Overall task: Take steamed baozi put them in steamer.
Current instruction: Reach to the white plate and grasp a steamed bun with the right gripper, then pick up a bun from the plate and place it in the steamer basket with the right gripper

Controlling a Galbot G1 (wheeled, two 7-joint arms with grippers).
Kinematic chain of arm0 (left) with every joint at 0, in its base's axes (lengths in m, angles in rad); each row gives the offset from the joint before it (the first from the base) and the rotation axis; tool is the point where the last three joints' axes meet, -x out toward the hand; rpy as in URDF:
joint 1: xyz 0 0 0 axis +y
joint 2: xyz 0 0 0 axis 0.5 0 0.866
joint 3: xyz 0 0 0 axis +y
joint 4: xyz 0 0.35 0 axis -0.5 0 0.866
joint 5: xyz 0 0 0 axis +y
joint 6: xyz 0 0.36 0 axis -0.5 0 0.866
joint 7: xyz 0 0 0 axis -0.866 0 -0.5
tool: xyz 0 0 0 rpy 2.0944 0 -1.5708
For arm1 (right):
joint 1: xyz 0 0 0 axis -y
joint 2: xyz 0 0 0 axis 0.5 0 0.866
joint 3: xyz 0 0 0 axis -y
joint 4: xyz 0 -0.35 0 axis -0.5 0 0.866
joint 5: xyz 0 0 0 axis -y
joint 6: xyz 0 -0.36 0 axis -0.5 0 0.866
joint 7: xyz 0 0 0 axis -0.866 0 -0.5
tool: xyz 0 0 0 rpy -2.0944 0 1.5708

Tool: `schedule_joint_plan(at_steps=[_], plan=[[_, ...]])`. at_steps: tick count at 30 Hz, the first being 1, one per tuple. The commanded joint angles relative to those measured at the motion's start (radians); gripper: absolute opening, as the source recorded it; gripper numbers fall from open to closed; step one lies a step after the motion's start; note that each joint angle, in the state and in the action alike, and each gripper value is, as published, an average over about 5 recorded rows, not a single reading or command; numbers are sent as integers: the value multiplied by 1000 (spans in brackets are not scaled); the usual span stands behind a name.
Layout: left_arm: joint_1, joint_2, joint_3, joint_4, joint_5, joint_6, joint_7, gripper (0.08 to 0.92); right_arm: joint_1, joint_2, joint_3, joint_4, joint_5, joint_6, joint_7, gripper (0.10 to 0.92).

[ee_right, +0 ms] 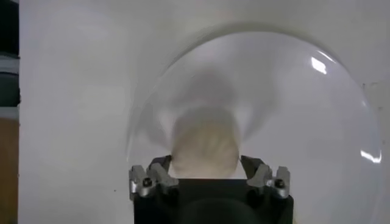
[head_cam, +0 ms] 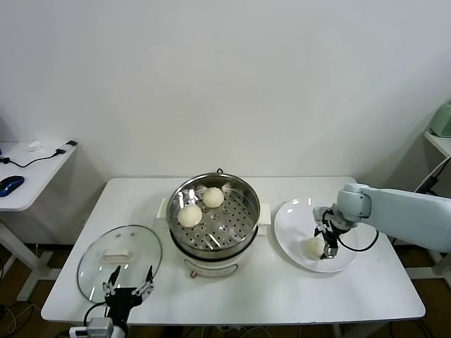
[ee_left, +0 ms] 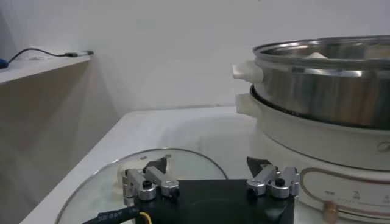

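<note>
The steamer (head_cam: 240,224), a shiny perforated steel basket on a cream-white pot base, stands mid-table and holds two baozi (head_cam: 189,215) (head_cam: 213,197). One more baozi (head_cam: 312,246) lies on the white plate (head_cam: 292,220) to the right. My right gripper (head_cam: 325,243) is down at the plate, open, with a finger on each side of that baozi. In the right wrist view the baozi (ee_right: 204,143) sits between the fingers (ee_right: 159,169) of the gripper (ee_right: 205,161). My left gripper (head_cam: 128,287) is open and empty at the table's front left; it also shows in the left wrist view (ee_left: 207,163).
A round glass lid (head_cam: 118,262) with a cream handle lies flat at the front left, just ahead of my left gripper; it also shows in the left wrist view (ee_left: 116,182). A side desk (head_cam: 28,179) with a mouse and cable stands at the far left.
</note>
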State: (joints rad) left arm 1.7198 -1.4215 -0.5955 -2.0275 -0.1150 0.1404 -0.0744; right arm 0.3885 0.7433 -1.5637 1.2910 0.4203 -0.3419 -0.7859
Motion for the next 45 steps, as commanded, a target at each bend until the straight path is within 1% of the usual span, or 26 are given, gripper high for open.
schedule_joint_plan(at_steps=[1, 4, 7, 10, 15, 18, 21, 28, 32, 37, 39, 45], plan=[[1, -1, -1, -3, 2, 2, 0, 823, -21, 6, 32, -9, -13, 0, -8, 683], [4, -2, -1, -8, 3, 3, 1, 823, 34, -6, 6, 19, -17, 12, -33, 633], [4, -4, 1, -14, 3, 5, 1, 823, 140, -14, -43, 46, -19, 40, -72, 614], [1, -5, 3, -17, 3, 6, 2, 823, 317, 8, -124, 57, 1, 88, -133, 611], [-1, 0, 4, -21, 2, 5, 3, 823, 587, 136, -219, 10, 56, 234, -238, 611], [-1, 5, 4, -24, 1, 5, 3, 823, 686, 233, -179, -18, 79, 332, -271, 611], [-3, 6, 4, -24, -1, 5, 3, 823, 731, 344, -101, -1, 86, 423, -279, 611], [-6, 4, 6, -26, -1, 4, 3, 823, 684, 543, -10, 141, 52, 569, -262, 611], [-4, 3, 5, -24, -2, 1, 2, 823, 583, 600, -1, 188, -40, 677, -258, 611], [2, 5, 3, -19, -2, -5, 1, 823, 469, 628, -5, 183, -206, 788, -253, 611], [2, 4, 2, -19, -3, -6, 0, 823, 423, 634, -8, 174, -251, 801, -241, 611], [5, 1, 0, -19, -3, -6, 0, 823, 318, 647, -6, 131, -322, 794, -199, 611]])
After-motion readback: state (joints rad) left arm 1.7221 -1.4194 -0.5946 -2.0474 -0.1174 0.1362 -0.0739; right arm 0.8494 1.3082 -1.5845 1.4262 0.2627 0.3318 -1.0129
